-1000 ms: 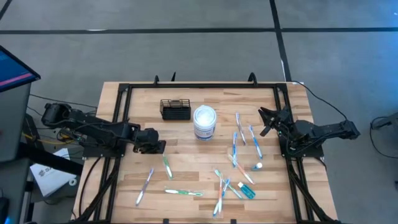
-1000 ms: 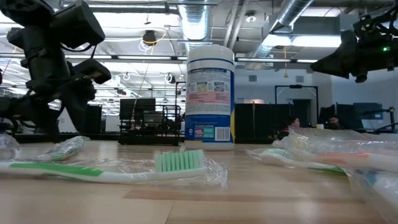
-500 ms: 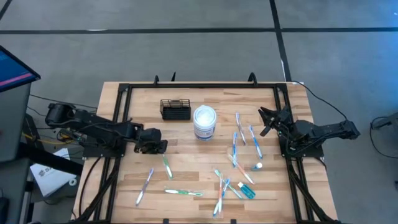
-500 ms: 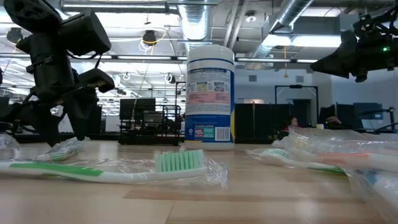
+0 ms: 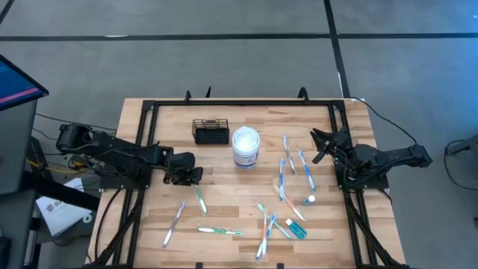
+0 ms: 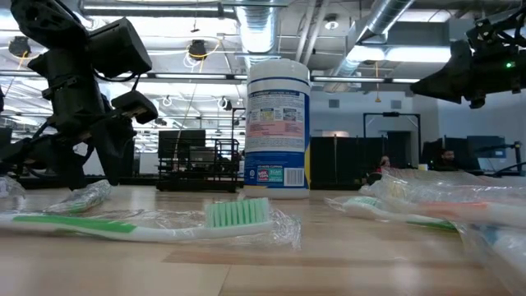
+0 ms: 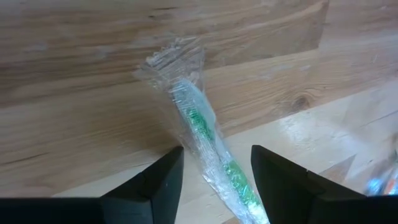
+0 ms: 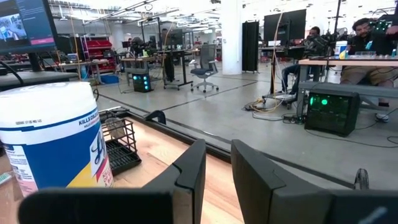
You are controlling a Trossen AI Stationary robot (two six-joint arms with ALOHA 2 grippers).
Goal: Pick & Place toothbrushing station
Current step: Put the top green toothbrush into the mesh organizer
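Observation:
The toothbrushing station, a small black wire rack (image 5: 210, 131) (image 8: 121, 146), stands on the table's far left part beside a white lidded tub (image 5: 246, 146). My left gripper (image 5: 190, 178) (image 7: 214, 171) is open and points steeply down over the far end of a green toothbrush in a clear wrapper (image 5: 200, 200) (image 7: 199, 127), which lies flat on the wood. Its fingers stand on either side of that end. Whether they touch the wrapper, I cannot tell. My right gripper (image 5: 321, 143) (image 8: 217, 168) waits level at the right edge, a narrow gap between its fingers and nothing in it.
Several more wrapped toothbrushes (image 5: 287, 175) (image 5: 220, 231) lie scattered over the table's middle, right and near parts. One lies close in the low view (image 6: 148, 220). A black frame (image 5: 239, 104) borders the wooden top. People sit at desks in the room beyond.
My left gripper has eased down and a little toward the table's right, coming over the far end of the wrapped green toothbrush. The toothbrush has stayed where it lay.

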